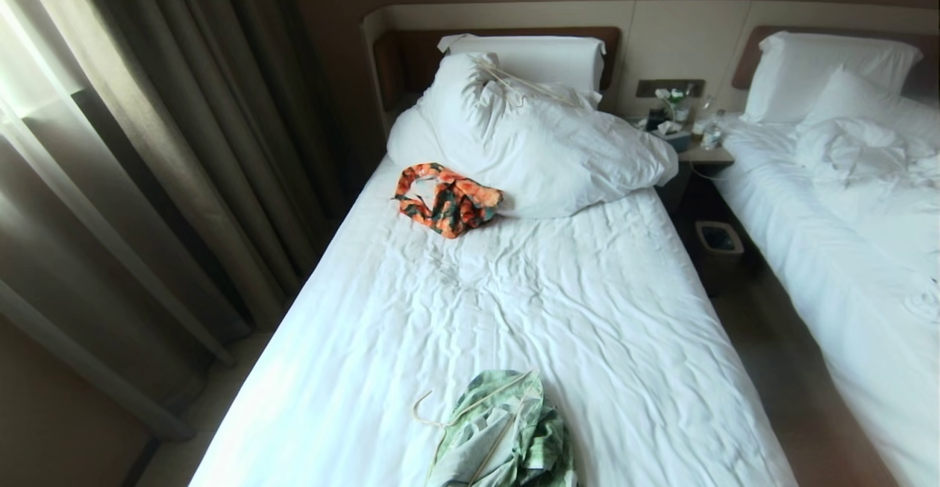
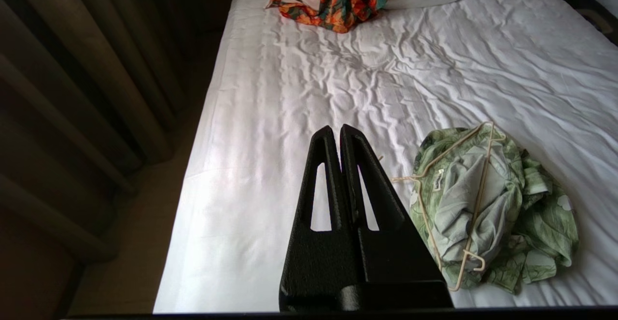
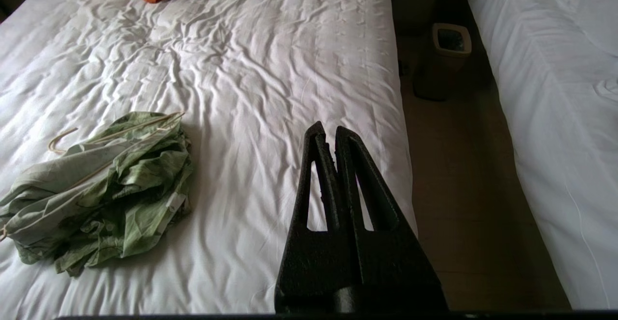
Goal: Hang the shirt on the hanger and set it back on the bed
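Green floral shirt: found crumpled at the near end of the bed, with the cream wire hanger laid across it (hook on the sheet). Left gripper and right gripper: both clenched empty, held above the bed's near edge.

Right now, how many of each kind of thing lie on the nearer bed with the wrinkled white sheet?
Crumpled garments: 2 (green flower-print shirt, orange-and-dark-green patterned garment)
Thin cream wire hangers: 2 (one on the shirt, one on the pillows)
Big white pillows: 2
Total: 6
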Controlling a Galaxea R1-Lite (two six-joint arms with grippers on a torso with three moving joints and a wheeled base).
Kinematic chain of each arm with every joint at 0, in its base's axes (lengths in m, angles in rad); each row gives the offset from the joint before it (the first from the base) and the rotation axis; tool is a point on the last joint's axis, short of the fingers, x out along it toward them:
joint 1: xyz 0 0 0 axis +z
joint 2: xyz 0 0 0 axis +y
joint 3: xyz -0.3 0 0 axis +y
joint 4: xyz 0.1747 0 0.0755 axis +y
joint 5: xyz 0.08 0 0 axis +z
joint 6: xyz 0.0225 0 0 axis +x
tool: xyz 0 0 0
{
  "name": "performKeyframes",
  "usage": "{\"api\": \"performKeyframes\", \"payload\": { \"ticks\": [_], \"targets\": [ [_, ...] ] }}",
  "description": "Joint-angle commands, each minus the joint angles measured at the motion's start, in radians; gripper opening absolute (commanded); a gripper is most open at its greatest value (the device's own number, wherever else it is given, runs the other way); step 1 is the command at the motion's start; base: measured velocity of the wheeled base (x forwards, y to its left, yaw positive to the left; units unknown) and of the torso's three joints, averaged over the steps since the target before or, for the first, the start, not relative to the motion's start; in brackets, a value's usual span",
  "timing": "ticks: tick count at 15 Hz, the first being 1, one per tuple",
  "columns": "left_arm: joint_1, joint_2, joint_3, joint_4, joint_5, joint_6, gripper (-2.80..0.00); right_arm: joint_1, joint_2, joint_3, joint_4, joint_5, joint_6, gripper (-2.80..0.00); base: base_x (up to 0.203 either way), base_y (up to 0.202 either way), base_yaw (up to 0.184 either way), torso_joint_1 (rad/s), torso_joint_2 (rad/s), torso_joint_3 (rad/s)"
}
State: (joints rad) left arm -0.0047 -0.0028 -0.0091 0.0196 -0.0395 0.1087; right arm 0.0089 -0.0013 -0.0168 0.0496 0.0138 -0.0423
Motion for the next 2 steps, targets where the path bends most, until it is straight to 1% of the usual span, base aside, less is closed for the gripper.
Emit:
{"api": "performKeyframes", "payload": {
  "ticks": [1, 2],
  "targets": [
    [0.000, 0.001, 0.000, 0.000, 0.000, 0.000, -2.80, 0.000, -0.002, 0.000, -0.001, 0.002, -0.002, -2.80, 0.000, 0.000, 0.000, 0.000, 0.00, 0.000],
    [0.000, 0.001, 0.000, 0.000, 0.000, 0.000, -2.80, 0.000, -0.002, 0.000, -0.001, 0.000, -0.002, -2.80, 0.000, 0.000, 0.000, 0.000, 0.00, 0.000]
  ]
}}
